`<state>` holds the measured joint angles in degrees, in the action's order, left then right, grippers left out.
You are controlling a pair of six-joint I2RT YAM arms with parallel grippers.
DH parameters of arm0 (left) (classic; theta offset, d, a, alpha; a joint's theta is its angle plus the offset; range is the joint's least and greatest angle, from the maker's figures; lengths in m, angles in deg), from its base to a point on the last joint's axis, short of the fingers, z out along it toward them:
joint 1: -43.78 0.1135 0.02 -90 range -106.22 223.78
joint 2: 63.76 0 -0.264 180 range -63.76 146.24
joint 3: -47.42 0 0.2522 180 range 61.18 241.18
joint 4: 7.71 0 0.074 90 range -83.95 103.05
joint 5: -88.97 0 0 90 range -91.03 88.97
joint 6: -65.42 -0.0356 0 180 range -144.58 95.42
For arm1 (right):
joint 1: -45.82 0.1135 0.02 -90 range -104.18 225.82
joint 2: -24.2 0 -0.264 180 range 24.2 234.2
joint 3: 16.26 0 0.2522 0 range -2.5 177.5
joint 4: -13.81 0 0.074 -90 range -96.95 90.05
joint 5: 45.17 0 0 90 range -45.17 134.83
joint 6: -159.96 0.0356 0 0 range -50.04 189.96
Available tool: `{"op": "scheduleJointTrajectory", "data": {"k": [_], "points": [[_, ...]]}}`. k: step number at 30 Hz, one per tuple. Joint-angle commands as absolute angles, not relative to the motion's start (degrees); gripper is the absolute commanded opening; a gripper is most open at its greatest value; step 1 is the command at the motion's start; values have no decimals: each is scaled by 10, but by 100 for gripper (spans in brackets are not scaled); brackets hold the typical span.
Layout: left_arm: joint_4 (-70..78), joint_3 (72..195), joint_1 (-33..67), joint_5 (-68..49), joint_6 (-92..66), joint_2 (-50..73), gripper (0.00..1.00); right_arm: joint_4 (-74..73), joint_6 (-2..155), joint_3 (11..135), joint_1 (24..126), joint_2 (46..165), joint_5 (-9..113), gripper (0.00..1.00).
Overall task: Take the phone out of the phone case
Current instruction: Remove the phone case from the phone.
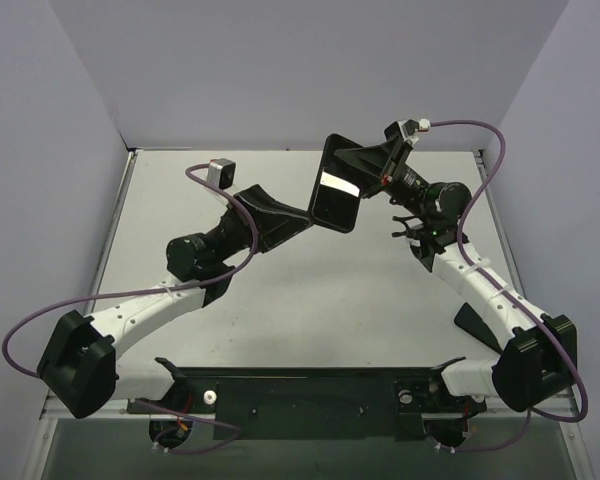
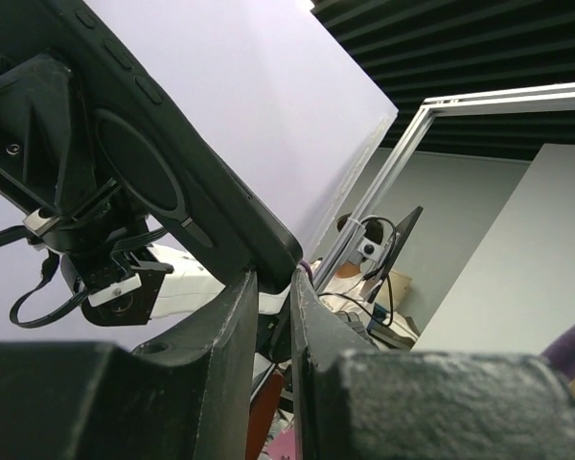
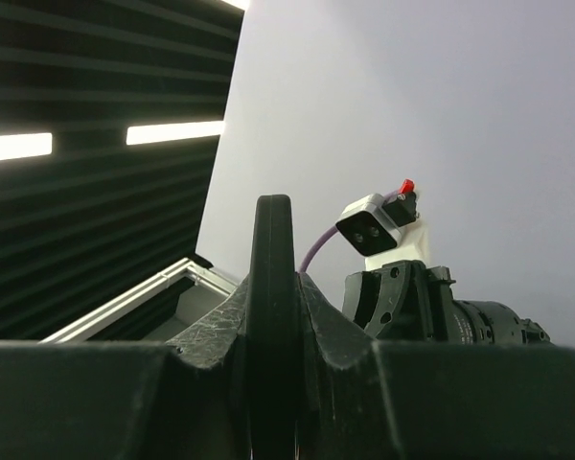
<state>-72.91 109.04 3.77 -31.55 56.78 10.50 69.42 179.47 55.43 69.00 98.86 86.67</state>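
Right gripper clamps the phone case — phone inside — while left gripper pinches its lower corner.

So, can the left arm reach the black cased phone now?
Probably yes: the left gripper seems to pinch a corner of the black cased phone, held aloft by the right gripper; nothing stands between.

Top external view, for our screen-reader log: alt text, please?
Both arms hold a black cased phone in the air above the grey table. The left gripper pinches its lower corner; the right gripper clamps its opposite edge.
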Motion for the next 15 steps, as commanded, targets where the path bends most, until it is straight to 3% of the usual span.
{"op": "scheduleJointTrajectory", "data": {"k": [1, 7, 9, 10, 12, 15], "points": [[-607, 1113, 48, -287, 532, 88, 0, 901, 1824, 605, 718, 950, 882, 0], [-285, 1158, 20, -200, 367, 12, 0, 749, 1668, 601, 732, 908, 905, 0], [-299, 1146, 16, -204, 354, -1, 9, 712, 1637, 600, 732, 900, 905, 0], [-315, 1132, 16, -205, 355, -12, 29, 691, 1625, 600, 730, 899, 904, 0], [-335, 1103, 15, -205, 352, -34, 52, 667, 1606, 596, 724, 889, 894, 0], [-361, 1054, 15, -211, 347, -61, 62, 633, 1577, 597, 710, 870, 881, 0]]}}
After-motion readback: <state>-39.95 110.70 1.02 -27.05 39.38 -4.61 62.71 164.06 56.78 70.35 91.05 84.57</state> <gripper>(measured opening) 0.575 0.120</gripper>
